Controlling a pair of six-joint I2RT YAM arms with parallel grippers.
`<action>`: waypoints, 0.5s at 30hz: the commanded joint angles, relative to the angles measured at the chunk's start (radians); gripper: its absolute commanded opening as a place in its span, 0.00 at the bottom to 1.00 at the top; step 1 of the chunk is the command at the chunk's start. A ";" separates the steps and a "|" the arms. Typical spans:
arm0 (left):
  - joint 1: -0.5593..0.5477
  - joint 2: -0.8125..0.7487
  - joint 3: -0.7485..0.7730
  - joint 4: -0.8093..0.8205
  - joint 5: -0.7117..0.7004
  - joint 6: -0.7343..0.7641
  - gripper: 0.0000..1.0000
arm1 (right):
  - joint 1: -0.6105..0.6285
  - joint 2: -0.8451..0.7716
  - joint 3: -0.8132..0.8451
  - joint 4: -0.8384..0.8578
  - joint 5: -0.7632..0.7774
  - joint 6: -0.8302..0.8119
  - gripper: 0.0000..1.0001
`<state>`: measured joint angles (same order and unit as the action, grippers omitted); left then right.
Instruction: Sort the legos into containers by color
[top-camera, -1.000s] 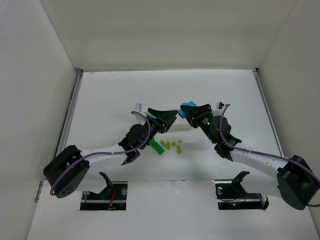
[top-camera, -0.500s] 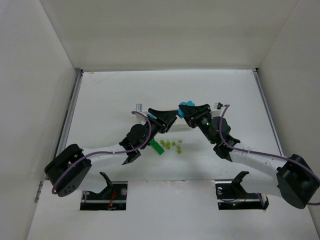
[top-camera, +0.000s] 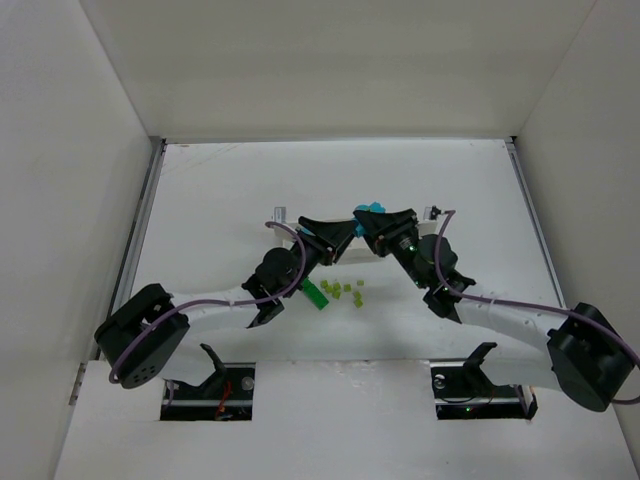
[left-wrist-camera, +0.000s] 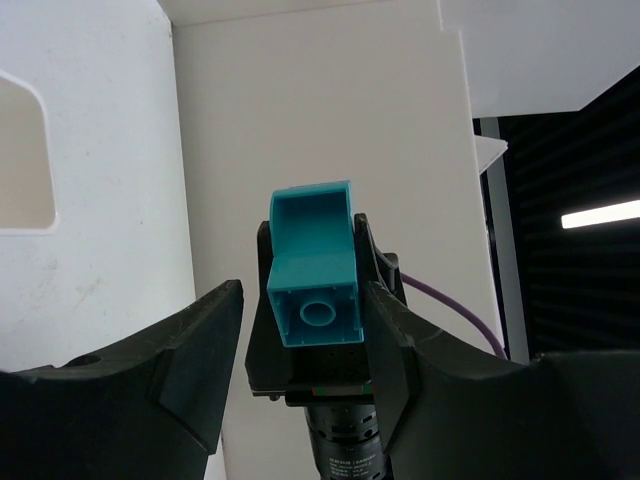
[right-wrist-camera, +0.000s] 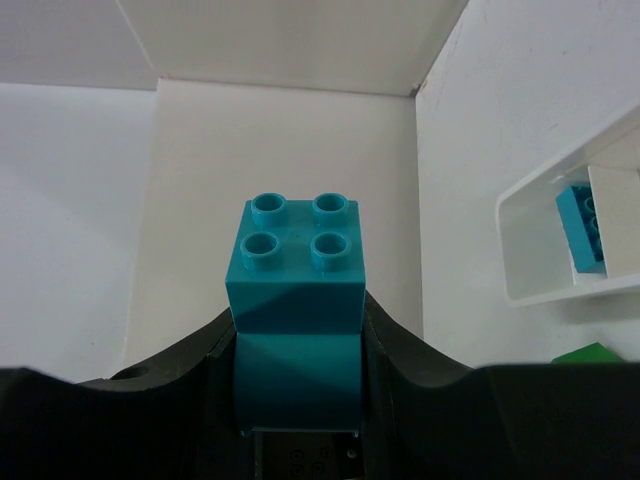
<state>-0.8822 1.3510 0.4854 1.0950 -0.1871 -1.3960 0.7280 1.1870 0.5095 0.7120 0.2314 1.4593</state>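
A cyan brick was gripped firmly between the fingers of the right gripper, with its studs pointed toward the wrist. The left gripper was spread wide and faced the right one. The brick's hollow underside was seen between the left fingers, but contact with them could not be judged. Off to the right gripper's right, a second cyan brick was seen inside the white tray. A green brick and small yellow-green pieces were seen on the table, behind both grippers toward the arm bases.
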 joint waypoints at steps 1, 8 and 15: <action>-0.007 -0.001 0.039 0.098 0.005 0.014 0.47 | 0.011 0.010 0.012 0.087 -0.001 0.024 0.32; -0.007 -0.016 0.033 0.094 0.003 0.029 0.38 | 0.018 0.020 0.011 0.092 0.002 0.024 0.32; -0.001 -0.027 0.024 0.098 0.005 0.034 0.23 | 0.032 0.045 0.018 0.092 -0.001 0.019 0.51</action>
<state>-0.8818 1.3590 0.4866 1.1179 -0.1925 -1.3880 0.7403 1.2201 0.5095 0.7437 0.2363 1.4773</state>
